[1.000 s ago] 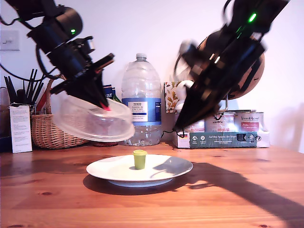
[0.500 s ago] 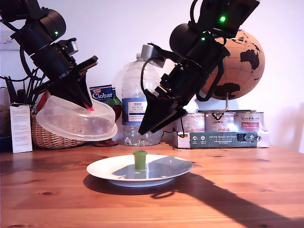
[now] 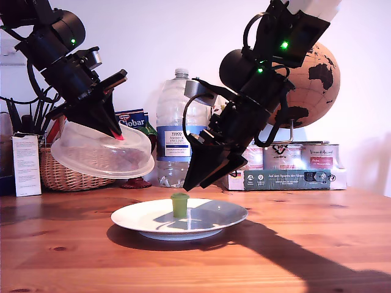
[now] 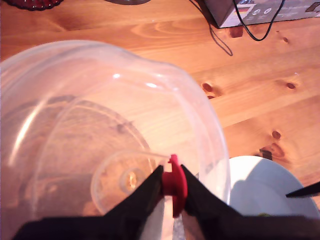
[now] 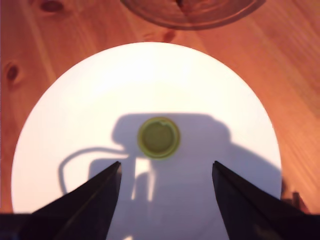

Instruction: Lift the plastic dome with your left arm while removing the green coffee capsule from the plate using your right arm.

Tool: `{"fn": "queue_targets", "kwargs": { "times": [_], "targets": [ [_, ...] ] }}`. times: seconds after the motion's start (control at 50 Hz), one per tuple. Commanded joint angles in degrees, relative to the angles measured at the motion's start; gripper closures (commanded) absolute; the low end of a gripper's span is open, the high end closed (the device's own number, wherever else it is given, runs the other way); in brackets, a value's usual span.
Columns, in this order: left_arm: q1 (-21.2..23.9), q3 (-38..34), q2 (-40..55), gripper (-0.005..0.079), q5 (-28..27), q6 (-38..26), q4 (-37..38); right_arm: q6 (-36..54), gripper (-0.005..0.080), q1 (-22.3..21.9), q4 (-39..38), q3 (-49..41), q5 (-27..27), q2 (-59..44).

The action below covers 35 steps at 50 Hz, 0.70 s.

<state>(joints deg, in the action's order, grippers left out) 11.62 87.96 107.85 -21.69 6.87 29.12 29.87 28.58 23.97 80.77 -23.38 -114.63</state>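
My first gripper (image 3: 116, 132) is shut on the red tab (image 4: 174, 182) of the plastic dome (image 3: 101, 152), which hangs tilted in the air at the exterior view's left, off the plate. In the first wrist view the dome (image 4: 100, 130) fills most of the picture. The white plate (image 3: 214, 215) lies on the wooden table with the green coffee capsule (image 3: 179, 204) upright at its middle. My second gripper (image 3: 192, 182) hovers open just above the capsule, pointing down at it. In the second wrist view the capsule (image 5: 158, 137) sits just ahead of the gap between the fingers (image 5: 100, 195), untouched, on the plate (image 5: 75, 100).
Along the back of the table (image 3: 305, 244) stand a tall water bottle (image 3: 180, 122), a wicker basket (image 3: 61, 170), a white carton (image 3: 25, 165), tins on a box (image 3: 287, 172) and a globe (image 3: 314, 82). A cable (image 4: 250, 30) lies near the box.
The second arm has swung down from the exterior view's right until its open gripper sits just above the capsule. The first arm has drawn the raised dome slightly away toward that view's left.
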Motion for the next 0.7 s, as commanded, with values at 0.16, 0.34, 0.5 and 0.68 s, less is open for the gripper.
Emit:
{"fn": "queue_targets", "kwargs": {
  "times": [0.16, 0.34, 0.5, 0.68],
  "targets": [
    [0.1, 0.4, 0.8, 0.0765, -0.4, -0.5, -0.9, -0.6, 0.0222, 1.3, -1.5, -0.4, -0.3, -4.6],
    [0.1, 0.4, 0.8, 0.0765, -0.4, -0.5, -0.9, -2.2, 0.0222, 1.6, -4.3, -0.4, -0.3, -5.7],
    [0.1, 0.4, 0.8, 0.0765, -0.4, -0.5, -0.9, -3.0, 0.0222, 1.8, -5.5, -0.4, -0.7, -7.3],
    [0.1, 0.4, 0.8, 0.0765, -0.4, -0.9, -0.9, -3.0, 0.0222, 2.1, -6.7, -0.4, -1.0, -7.8]
  ]
}}
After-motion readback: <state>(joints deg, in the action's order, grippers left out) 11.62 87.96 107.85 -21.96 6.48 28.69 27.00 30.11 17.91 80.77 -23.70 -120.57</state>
